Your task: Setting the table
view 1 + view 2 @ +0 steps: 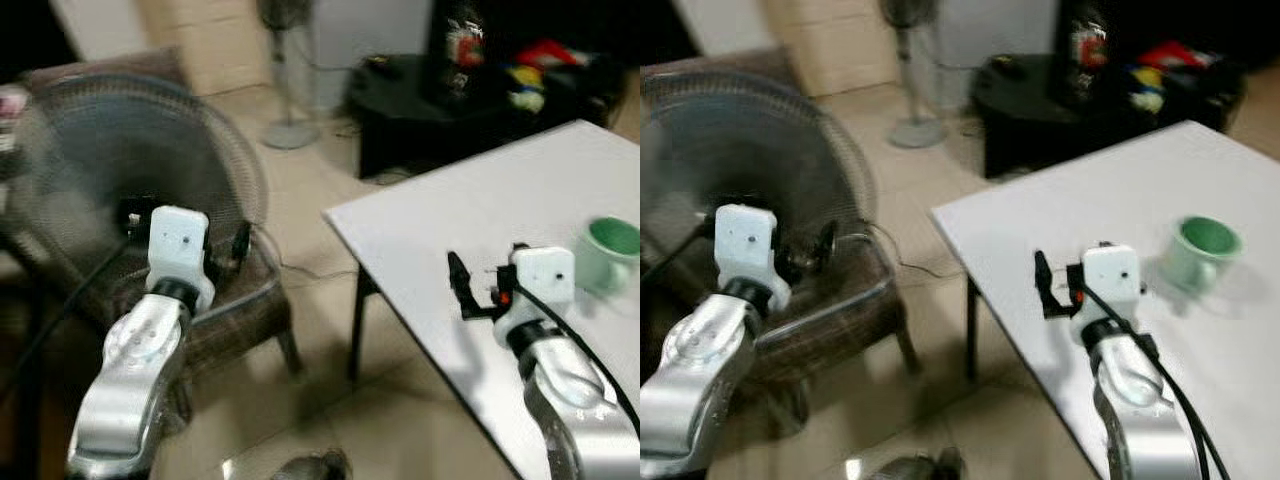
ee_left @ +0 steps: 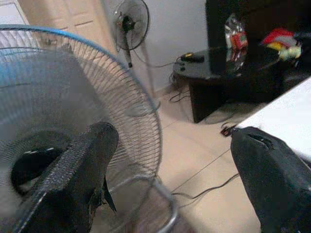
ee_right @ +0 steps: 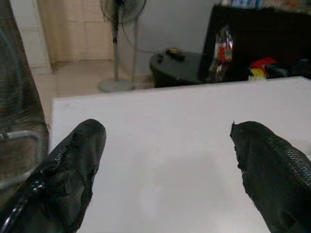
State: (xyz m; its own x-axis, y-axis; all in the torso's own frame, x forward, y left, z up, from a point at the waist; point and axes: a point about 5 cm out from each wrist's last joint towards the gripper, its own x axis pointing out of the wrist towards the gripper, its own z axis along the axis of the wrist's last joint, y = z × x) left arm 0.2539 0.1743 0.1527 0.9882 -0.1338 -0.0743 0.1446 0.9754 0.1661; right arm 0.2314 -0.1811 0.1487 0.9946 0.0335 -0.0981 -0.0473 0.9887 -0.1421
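Green cup (image 1: 606, 252): stood upright on white table (image 1: 470, 215), just beside right hand (image 1: 463, 287), on its outer side | right hand: spread open, empty, nearer | left hand (image 2: 170, 184): open, empty, held off-table

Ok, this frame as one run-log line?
left gripper: open, by fan | right gripper: open, empty, over white table | green mug: upright on table

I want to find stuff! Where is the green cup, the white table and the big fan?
green cup (image 1: 1200, 255): right eye view, its side wall.
white table (image 1: 1120, 190): right eye view, bare top.
big fan (image 2: 73, 97): left wrist view, its wire grille.
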